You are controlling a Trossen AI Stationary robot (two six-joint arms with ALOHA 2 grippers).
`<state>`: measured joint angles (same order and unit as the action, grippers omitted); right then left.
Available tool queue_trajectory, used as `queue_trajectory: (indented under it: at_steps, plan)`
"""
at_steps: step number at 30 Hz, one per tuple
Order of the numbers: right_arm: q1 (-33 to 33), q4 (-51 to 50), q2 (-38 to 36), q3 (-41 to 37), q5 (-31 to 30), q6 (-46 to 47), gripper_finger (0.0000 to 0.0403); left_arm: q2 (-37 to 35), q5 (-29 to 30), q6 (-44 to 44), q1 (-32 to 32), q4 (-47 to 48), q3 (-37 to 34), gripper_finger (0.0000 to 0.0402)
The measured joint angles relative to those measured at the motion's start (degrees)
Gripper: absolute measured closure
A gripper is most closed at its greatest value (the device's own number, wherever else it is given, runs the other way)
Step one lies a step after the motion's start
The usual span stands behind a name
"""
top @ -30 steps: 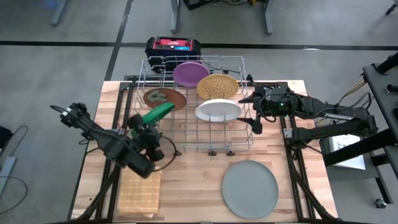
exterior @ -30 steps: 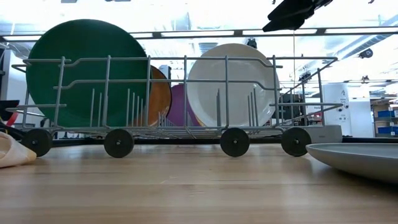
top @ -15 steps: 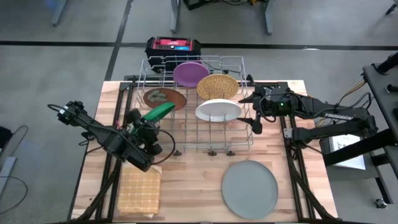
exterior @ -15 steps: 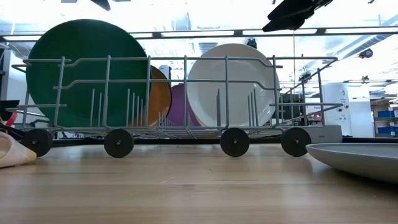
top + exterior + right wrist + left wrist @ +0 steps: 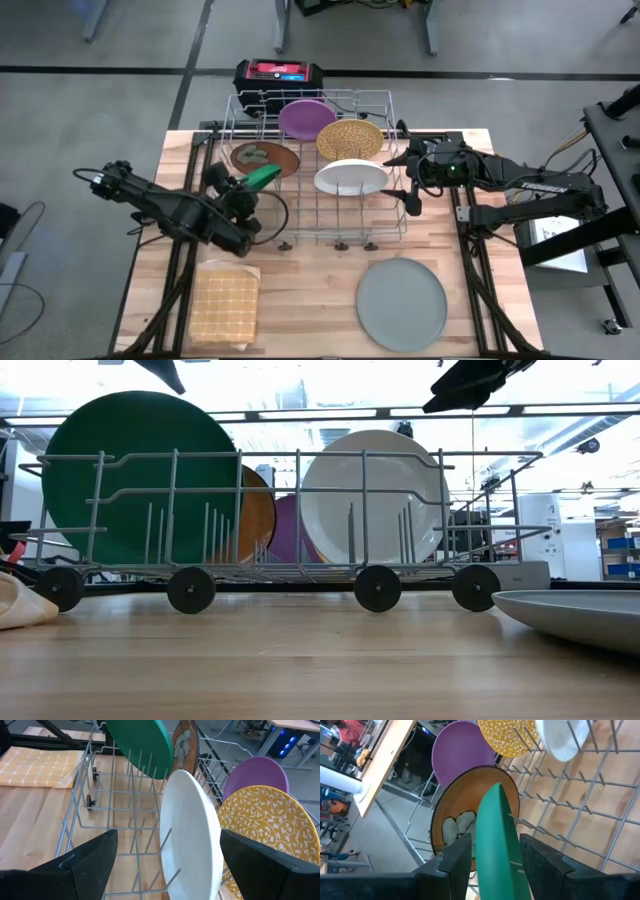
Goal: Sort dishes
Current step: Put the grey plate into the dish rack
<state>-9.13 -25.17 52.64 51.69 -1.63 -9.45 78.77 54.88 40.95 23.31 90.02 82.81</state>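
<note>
Behind green plate point(image 5: 495, 840), brown plate's blotches point(image 5: 457, 827)

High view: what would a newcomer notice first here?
The wire dish rack at the table's back, holding five upright plates. At its left end the left gripper straddles the green plate, fingers open. One grey plate lies flat on the table, front right.

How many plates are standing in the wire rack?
5: the purple plate and yellow plate at the back, the brown plate and white plate in the middle, and the green plate between the left gripper's fingers.
</note>
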Motion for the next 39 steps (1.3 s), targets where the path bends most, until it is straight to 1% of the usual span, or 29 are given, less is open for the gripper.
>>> queue_trajectory:
  at_steps: [5, 12, 28, 31, 33, 36, 39]
  plan:
    - [0.00, 0.00, 0.00, -0.27, 0.00, 0.02, 0.0062, -0.69, -0.34, -0.39, -0.75, 0.00, 0.00, 0.0246]
    - [0.00, 0.03, 0.00, -0.42, 0.00, 0.04, 0.0062, -0.92, -3.51, -1.54, -1.39, 0.01, -0.02, 0.0246]
    - [0.00, 0.11, 0.00, -0.42, 0.00, 0.13, 0.0062, -1.30, -2.98, -2.34, -2.52, 0.00, -0.01, 0.0246]
    - [0.00, 0.11, -0.04, -0.42, -0.03, -0.04, 0.0062, -1.30, -4.50, -2.38, -2.53, 0.07, 0.20, 0.0246]
    - [0.00, -0.46, -0.41, -0.02, -1.10, -0.48, 0.0062, -1.07, -6.73, -3.01, -2.51, -0.02, 1.91, 0.0246]
    - [-0.02, -1.64, -1.51, 2.54, -6.06, -0.52, 0.0062, -0.79, -9.51, -4.81, -2.36, -0.01, 6.12, 0.0246]
    - [-0.06, -7.10, -1.81, 5.35, -7.00, 0.45, 0.0062, -0.34, -10.50, -8.17, -2.33, -0.02, 11.33, 0.0246]
